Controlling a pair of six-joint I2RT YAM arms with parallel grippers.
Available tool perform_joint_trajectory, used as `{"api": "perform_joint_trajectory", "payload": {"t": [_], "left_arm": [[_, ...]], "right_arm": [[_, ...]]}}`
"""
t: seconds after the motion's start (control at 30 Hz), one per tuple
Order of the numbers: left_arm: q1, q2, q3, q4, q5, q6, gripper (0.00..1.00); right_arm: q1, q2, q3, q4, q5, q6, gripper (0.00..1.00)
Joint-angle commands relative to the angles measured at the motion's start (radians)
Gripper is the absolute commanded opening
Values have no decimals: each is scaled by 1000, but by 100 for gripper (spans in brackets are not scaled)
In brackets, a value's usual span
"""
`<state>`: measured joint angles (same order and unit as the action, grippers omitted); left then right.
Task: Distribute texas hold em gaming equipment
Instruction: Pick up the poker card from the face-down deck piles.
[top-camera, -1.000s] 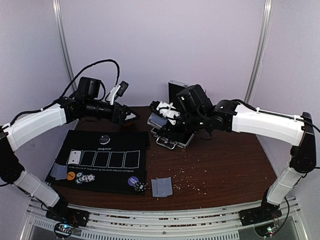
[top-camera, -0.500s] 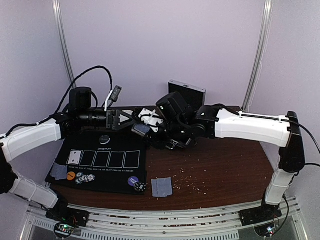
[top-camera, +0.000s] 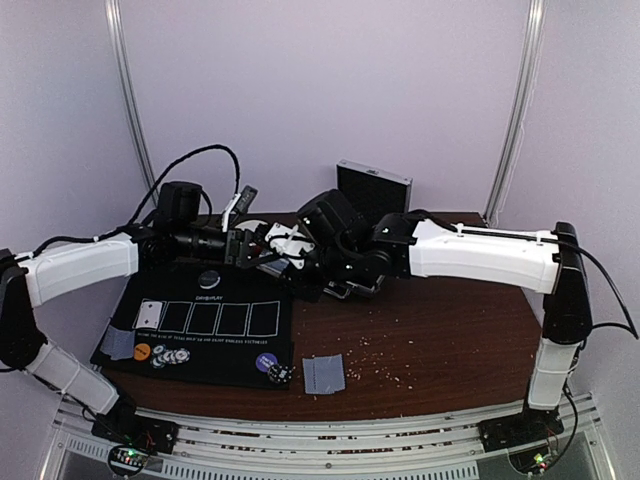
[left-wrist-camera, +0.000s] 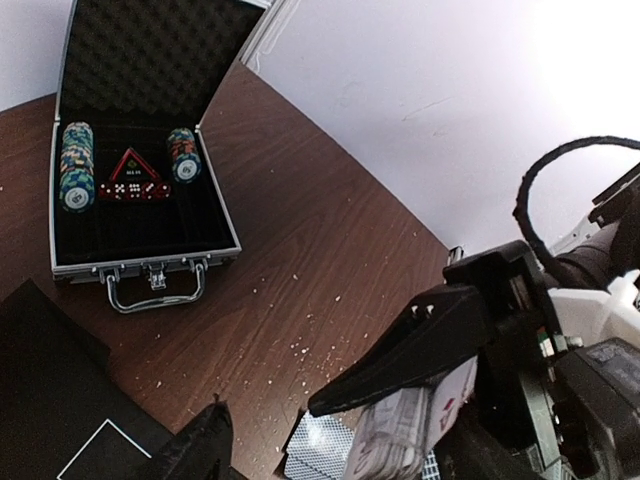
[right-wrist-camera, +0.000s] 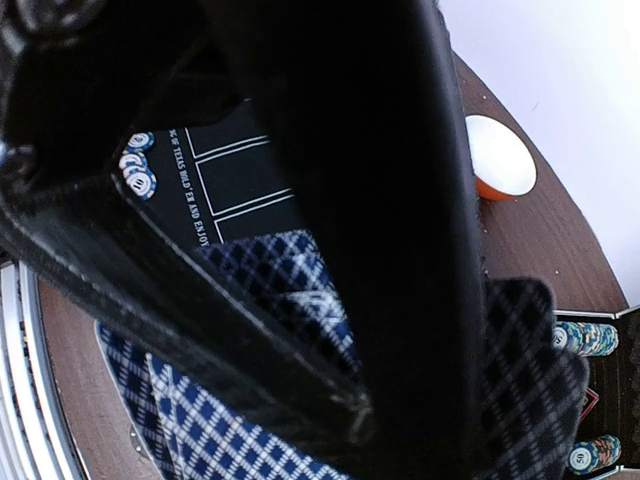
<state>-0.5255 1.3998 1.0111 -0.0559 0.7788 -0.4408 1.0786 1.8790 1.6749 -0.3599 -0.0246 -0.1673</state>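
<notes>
Above the far edge of the black felt poker mat (top-camera: 240, 345), the right gripper (top-camera: 286, 250) clamps a blue-checked deck of playing cards (left-wrist-camera: 392, 440); the left gripper (top-camera: 260, 251), jaws wide apart, sits just beside it.

Pale lilac walls (top-camera: 320, 80), dark wooden table (top-camera: 450, 340)

The mat (top-camera: 200, 335) is lying on the table (top-camera: 450, 340) at lower left of the top view. Chips (top-camera: 168, 356) are sitting along its near edge, and a card (top-camera: 148, 313) is lying in its leftmost box. A pile of cards (top-camera: 323, 374) is resting just right of the mat. Behind, the case (left-wrist-camera: 150, 268) is standing open, with chip stacks (left-wrist-camera: 76, 165) sitting inside.
</notes>
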Motion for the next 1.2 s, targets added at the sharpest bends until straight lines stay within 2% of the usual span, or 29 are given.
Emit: {"api": "perform_joint_trajectory", "payload": {"t": [0.0, 0.13, 0.37, 0.57, 0.8, 0.93, 1.0, 1.17], "left_arm": [[-1, 50, 53, -103, -2, 112, 69], [25, 36, 61, -132, -39, 123, 49], [45, 1, 69, -214, -101, 162, 41], [48, 2, 80, -225, -87, 169, 36], [48, -13, 122, -278, -106, 209, 18], [48, -2, 133, -287, -56, 221, 9], [48, 2, 134, -275, 16, 228, 2], [48, -31, 133, -272, 44, 255, 0]], "right_arm": [[1, 28, 67, 12, 15, -33, 43], [-2, 33, 72, 1, 13, -40, 43], [-10, 12, 41, 2, 16, -39, 43], [-17, 15, 35, 4, 7, -41, 43], [-30, 17, 28, 13, 1, -43, 43], [-34, 22, 26, 17, -7, -44, 43], [-35, 26, 29, 16, -10, -46, 43], [-46, 25, 29, 12, -11, -44, 43]]}}
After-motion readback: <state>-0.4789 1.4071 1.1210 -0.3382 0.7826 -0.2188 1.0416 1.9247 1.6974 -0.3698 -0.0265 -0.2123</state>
